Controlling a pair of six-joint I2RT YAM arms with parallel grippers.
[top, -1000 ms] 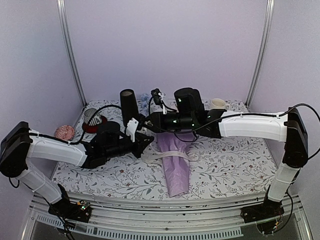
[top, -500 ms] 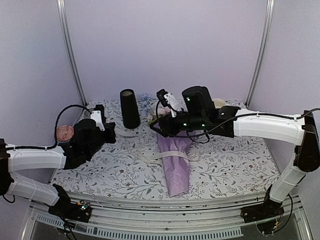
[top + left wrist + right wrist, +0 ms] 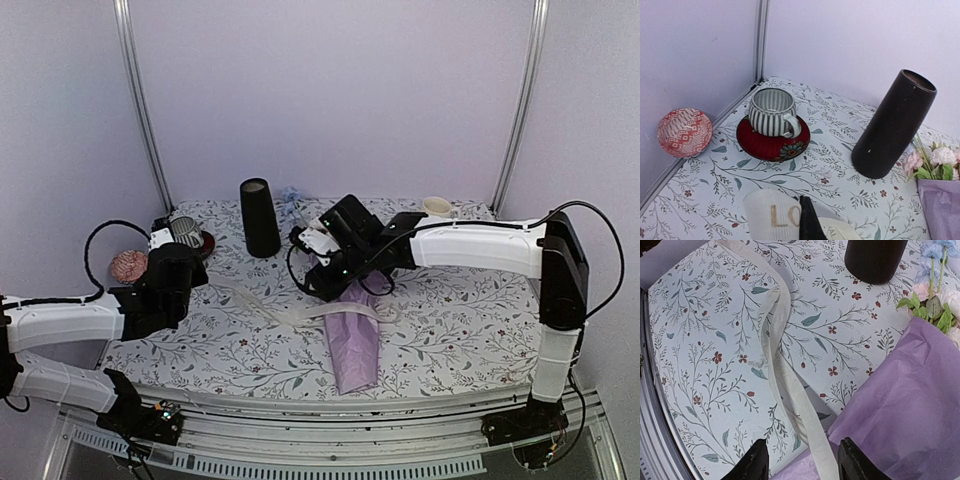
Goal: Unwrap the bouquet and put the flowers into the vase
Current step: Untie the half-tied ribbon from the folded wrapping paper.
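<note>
Pulled back leftward over the last second, away from the open end of the bouquet (image 3: pixel 352 340) to a spot near the striped cup (image 3: pixel 771 112), with the left gripper (image 3: pixel 195 272) pinched shut on the end of the cream ribbon (image 3: pixel 270 303), now drawn out in a long slack line across the table (image 3: pixel 460 320) from the waist of the wrap. Swung down and closer meanwhile with the right gripper (image 3: pixel 801 460), fingers apart and clamped on nothing, poised just over the ribbon at its meeting with the lilac paper. Read as a bow tugged loose but not yet cleared: still crossing the middle of the bouquet in the top view, with no telling whether looped round or merely lying over. Bouquet flat near the table's centre, narrow end toward the near edge. Flowers (image 3: pixel 940 157) still inside the paper, heads just beside the foot of the vase (image 3: pixel 259 218), upright at the back with nothing sticking out of it. Likely needed next: draw the ribbon fully clear, pinning the paper with the right while hauling with the left, then open the cone; no stem lifted out so far
</note>
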